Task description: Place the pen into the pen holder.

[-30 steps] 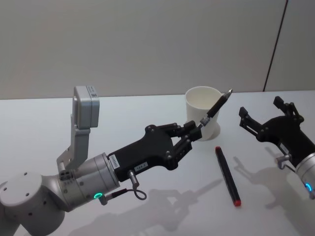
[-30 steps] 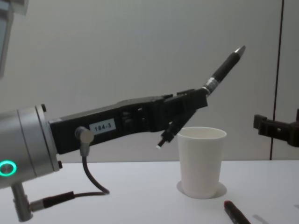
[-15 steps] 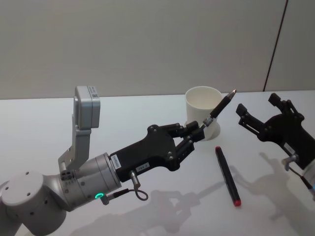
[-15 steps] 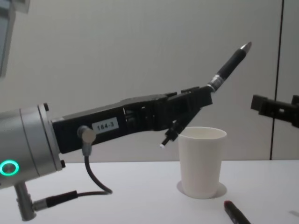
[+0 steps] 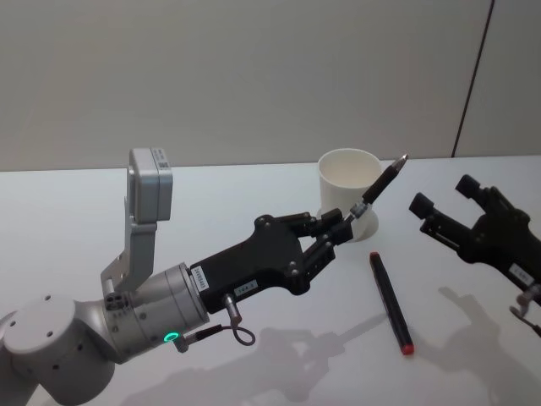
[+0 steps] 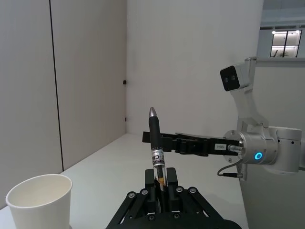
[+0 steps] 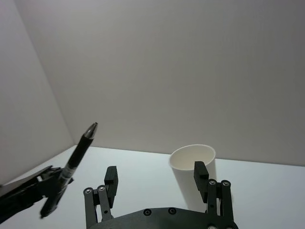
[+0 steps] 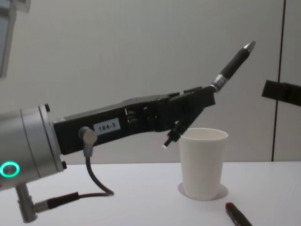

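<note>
Head view, item by item.

Pen holder (image 5: 348, 190): a white paper cup, upright on the worktop (image 5: 211, 203), with nothing inside that we could see.

Pen (image 5: 378, 183): black and clear of the worktop. The left gripper (image 5: 340, 225) pinched it near its middle, fingers pressed onto the barrel. It was tilted, tip up and leaning toward the pen holder's right side. In the chest view we placed its lower end just beside the pen holder's rim, on the left and a little below rim level, not over the opening.

Right gripper (image 5: 443, 194): to the right of the pen holder and apart from it, fingers (image 7: 111, 177) spread and holding nothing.

Red-ended marker (image 5: 390, 302): flat on the worktop, in front of the pen holder and slightly right, touched by neither gripper.

Status, as we judged it: the pickup and lift were done. What remained was bringing the pen over the pen holder's mouth, righting it, lowering it in and letting go.
</note>
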### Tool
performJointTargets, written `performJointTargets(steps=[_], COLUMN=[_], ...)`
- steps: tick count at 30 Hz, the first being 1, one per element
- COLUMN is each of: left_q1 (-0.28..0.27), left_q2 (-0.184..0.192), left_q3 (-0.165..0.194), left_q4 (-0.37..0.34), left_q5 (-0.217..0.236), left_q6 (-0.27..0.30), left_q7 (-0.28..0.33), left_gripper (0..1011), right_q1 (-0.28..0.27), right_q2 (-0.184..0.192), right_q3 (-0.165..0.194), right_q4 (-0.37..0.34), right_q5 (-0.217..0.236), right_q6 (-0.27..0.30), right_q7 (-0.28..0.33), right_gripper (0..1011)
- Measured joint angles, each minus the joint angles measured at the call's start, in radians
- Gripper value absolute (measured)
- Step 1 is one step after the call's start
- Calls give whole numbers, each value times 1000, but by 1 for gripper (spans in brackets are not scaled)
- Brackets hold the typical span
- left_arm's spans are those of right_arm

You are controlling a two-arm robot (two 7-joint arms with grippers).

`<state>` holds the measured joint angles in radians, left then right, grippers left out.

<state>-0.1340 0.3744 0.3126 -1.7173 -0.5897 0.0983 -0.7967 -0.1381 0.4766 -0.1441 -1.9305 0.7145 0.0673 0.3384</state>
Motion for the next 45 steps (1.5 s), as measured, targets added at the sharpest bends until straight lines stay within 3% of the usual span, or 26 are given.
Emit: performJointTargets(steps=[18,25,34,45], left_q1=[-1,-1,-1,-1], left_q2=[0,0,0,0], left_q3=[0,0,0,0], left_q4=[0,0,0,0], left_q5=[0,0,0,0], left_q6=[-1,-1,-1,-1], left_q7=[-2,-2,-2,-2], left_gripper=[149,150,150,149], right_q1=[-26,-13,15,55], right_q2=[64,65,42,-2], right_q3=[28,24,0,-37], right_q4=[-24,-22,-14,-3], right_q5=[319,399,435,428], right_q6=[140,183,211,221], right_q7=[161,188,189,160], right_gripper=[1002,1002,1002,1002])
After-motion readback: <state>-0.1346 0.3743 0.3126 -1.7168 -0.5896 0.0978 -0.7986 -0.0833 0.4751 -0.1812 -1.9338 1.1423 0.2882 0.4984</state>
